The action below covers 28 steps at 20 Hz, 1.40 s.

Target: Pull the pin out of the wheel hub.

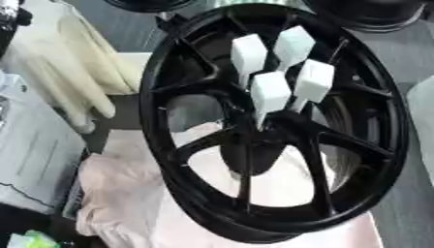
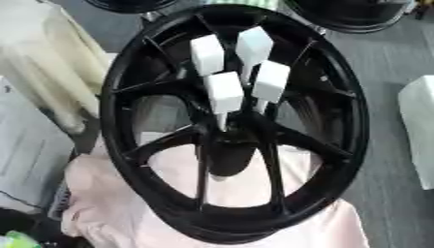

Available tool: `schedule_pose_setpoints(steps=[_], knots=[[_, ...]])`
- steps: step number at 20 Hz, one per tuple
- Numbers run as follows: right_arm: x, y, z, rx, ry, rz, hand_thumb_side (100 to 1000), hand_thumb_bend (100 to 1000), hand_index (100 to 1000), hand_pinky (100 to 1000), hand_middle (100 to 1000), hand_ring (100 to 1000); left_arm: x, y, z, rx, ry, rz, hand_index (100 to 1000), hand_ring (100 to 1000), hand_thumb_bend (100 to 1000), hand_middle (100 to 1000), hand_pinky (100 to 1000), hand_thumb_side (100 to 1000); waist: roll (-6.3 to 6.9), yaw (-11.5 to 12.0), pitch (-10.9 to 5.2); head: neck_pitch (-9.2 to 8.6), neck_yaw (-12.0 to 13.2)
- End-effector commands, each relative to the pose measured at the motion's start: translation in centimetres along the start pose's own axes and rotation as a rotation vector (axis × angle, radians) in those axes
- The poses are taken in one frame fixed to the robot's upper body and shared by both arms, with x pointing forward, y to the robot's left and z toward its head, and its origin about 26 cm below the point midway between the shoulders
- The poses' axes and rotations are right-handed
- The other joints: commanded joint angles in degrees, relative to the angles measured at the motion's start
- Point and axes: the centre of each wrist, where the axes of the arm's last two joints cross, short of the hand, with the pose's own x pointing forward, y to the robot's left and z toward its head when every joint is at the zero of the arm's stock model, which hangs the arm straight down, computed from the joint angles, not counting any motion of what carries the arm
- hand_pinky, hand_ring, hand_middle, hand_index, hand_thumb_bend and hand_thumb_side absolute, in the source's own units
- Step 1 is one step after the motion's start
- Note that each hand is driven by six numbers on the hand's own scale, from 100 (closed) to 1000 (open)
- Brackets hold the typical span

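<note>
Looking down, we see a black wheel hub [image 1: 169, 145] standing tilted on a pale pink cloth [image 1: 118, 193]. Four white pins [image 1: 271, 92] with blocky heads cluster at its centre, their thin stems running down into the middle of the spokes. Only the edge of our left hand shows, at the top left of the left eye view, so we cannot tell how the fingers stand. Cream gloves [image 1: 81, 68] lie to the left, apart from the hub.

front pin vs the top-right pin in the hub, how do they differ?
The front pin shows its stem, tapering down to the hub; the top-right pin has its stem mostly hidden behind others. The front pin sits lower in the picture and looks larger; the top-right pin sits highest. Both have white blocky heads and stand seated.
</note>
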Motion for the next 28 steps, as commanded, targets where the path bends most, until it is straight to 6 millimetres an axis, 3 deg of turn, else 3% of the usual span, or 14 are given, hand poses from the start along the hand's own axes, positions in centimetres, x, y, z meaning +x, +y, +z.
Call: schedule_pose_setpoints(steps=[1,4,5,6,9,20,28], knots=[[1.6,-0.3,-1.4,-0.034,-0.015,0.033,656,583,812,792,746,755,0.6,0.6,-0.3,0.016,-0.021,-0.018,719,493,386,485,567,613,0.19,-0.2,-1.57,0.33,0.0],[3.4,0.3,-2.4,0.03,-0.049,0.094,666,593,821,796,757,768,0.4,0.8,-0.1,0.019,-0.012,-0.026,720,494,335,486,567,636,0.04,-0.2,-1.46,0.33,0.1],[3.9,0.4,-2.6,0.045,-0.053,0.111,662,637,822,796,758,769,0.4,0.8,-0.1,0.02,-0.01,-0.028,720,494,335,486,567,636,0.0,-0.2,-1.42,0.33,0.1],[4.3,0.6,-2.8,0.055,-0.054,0.125,661,594,824,796,760,769,0.4,0.8,-0.1,0.02,-0.01,-0.028,720,494,319,486,567,644,-0.03,-0.1,-1.36,0.33,0.1],[5.2,1.0,-3.1,0.071,-0.055,0.139,656,589,822,788,757,761,0.4,0.8,-0.1,0.019,-0.007,-0.031,720,494,304,486,567,652,-0.2,0.1,-1.14,0.33,-0.1],[5.4,3.2,-2.7,0.125,-0.002,0.135,610,553,777,751,653,662,0.2,0.8,0.0,0.018,0.007,-0.042,718,493,290,485,567,667,-0.84,0.5,-0.37,0.33,-0.3],[6.0,3.6,-2.2,0.134,0.014,0.196,575,506,752,699,561,575,0.2,0.7,0.1,0.016,0.016,-0.043,713,492,286,483,567,673,-1.11,0.7,-0.05,0.33,-0.1]])
